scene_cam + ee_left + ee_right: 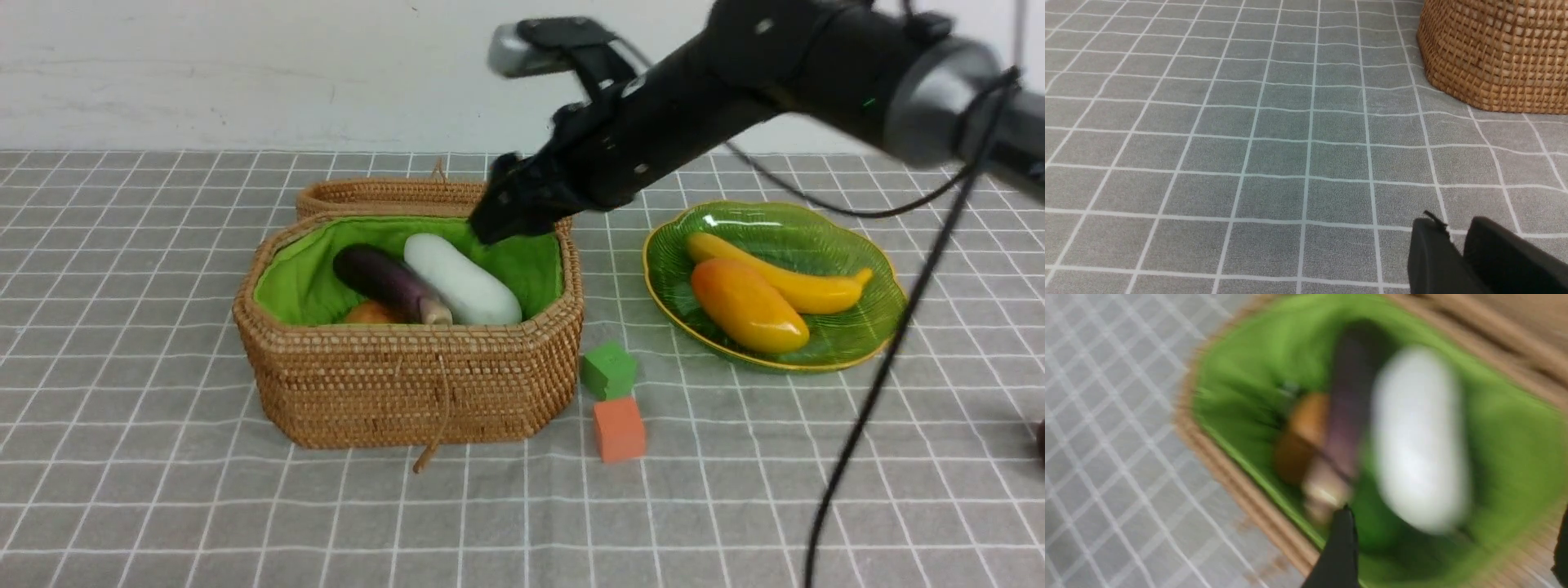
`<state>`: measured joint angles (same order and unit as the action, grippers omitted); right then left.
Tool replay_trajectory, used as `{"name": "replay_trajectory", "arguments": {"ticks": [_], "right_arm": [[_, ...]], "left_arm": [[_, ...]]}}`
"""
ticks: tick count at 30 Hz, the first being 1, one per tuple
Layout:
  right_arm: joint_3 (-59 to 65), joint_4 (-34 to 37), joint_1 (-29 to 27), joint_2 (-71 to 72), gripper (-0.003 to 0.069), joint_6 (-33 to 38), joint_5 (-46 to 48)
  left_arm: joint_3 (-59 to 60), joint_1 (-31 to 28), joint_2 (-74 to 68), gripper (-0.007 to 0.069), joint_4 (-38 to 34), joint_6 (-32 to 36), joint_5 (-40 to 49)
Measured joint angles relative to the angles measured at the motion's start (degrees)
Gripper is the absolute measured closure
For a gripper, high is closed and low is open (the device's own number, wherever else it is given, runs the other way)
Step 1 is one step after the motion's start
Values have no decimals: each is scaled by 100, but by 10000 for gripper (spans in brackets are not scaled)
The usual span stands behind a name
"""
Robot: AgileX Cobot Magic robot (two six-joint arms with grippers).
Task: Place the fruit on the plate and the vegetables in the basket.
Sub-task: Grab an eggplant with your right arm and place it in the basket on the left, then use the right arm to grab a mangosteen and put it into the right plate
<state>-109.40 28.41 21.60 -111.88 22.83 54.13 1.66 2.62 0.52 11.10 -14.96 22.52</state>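
The wicker basket [392,392] stands left of centre with its green lining showing. Inside it lie a dark-purple eggplant [384,282], a white oblong vegetable [461,282] and a partly hidden brown-orange potato [371,313]. My right gripper [494,220] hovers over the basket's far right rim, open and empty; in the blurred right wrist view [1449,547] its jaws stand wide above the white vegetable [1419,441]. The green plate [816,229] at the right holds a banana [784,278] and a mango [747,306]. My left gripper [1453,224] is partly open above bare cloth near the basket [1494,53].
A green cube [608,369] and an orange cube [619,429] sit on the grey checked cloth between basket and plate. The basket's lid [392,196] lies open behind it. A dark thing [1041,441] is cut off at the right edge. The right arm's cable hangs across the plate's side.
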Motion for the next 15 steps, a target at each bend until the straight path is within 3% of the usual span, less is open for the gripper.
{"name": "replay_trajectory", "arguments": {"ticks": [2,5,8,12,15], "right_arm": [[-1,-328,-237,178,51,-294,308],[-5,-1384,-1150,631,83,-1172,1169],[304,-1918,-1962,983,95,-1873,1486],[1827,-1996,-3078,1780,98,-2344,1103],[2756,-1955,-3458,2126,95,-2524,644]], "left_arm": [[0,0,0,499,0,0,0],[0,0,0,494,0,0,0],[0,0,0,491,0,0,0],[0,0,0,489,0,0,0],[0,0,0,487,0,0,0]]}}
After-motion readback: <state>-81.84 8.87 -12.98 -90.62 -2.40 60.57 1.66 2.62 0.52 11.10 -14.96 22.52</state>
